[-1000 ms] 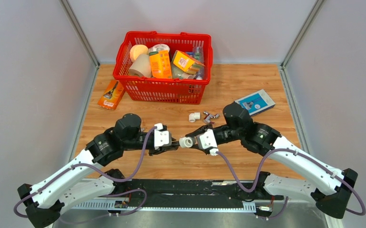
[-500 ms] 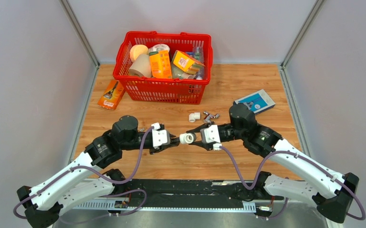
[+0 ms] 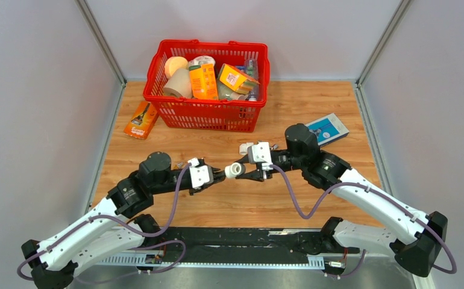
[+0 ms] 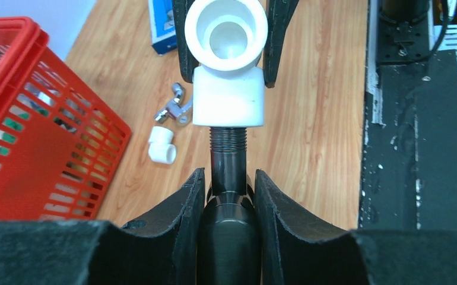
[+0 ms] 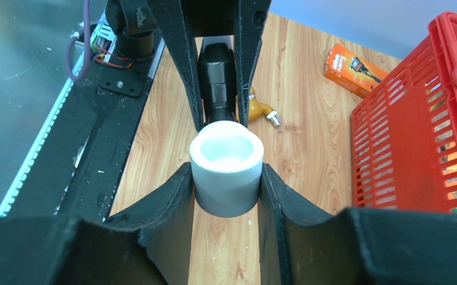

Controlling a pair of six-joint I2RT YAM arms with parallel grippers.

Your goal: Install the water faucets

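Note:
My left gripper [image 3: 213, 175] is shut on the dark grey faucet [image 4: 228, 208]; its threaded end [image 4: 228, 141] enters a white elbow fitting [image 4: 228, 89]. My right gripper [image 3: 239, 171] is shut on that white elbow fitting [image 5: 226, 166], held above the table at the centre. In the right wrist view the faucet's dark body [image 5: 216, 83] shows behind the fitting, between the left fingers. In the top view the fitting [image 3: 236, 170] sits between the two grippers. Most of the faucet is hidden inside the left jaws.
A red basket [image 3: 260, 84] of goods stands at the back. A second white elbow [image 4: 161, 145] and small metal parts [image 4: 174, 107] lie on the table. An orange box [image 3: 141, 120] lies left, a blue box [image 3: 324, 129] right, and an orange-handled part [image 5: 260, 110] near the left arm.
Both grippers, still joined at the fitting, have moved away from the bases toward the basket. The right wrist has swung toward the basket, over the loose parts.

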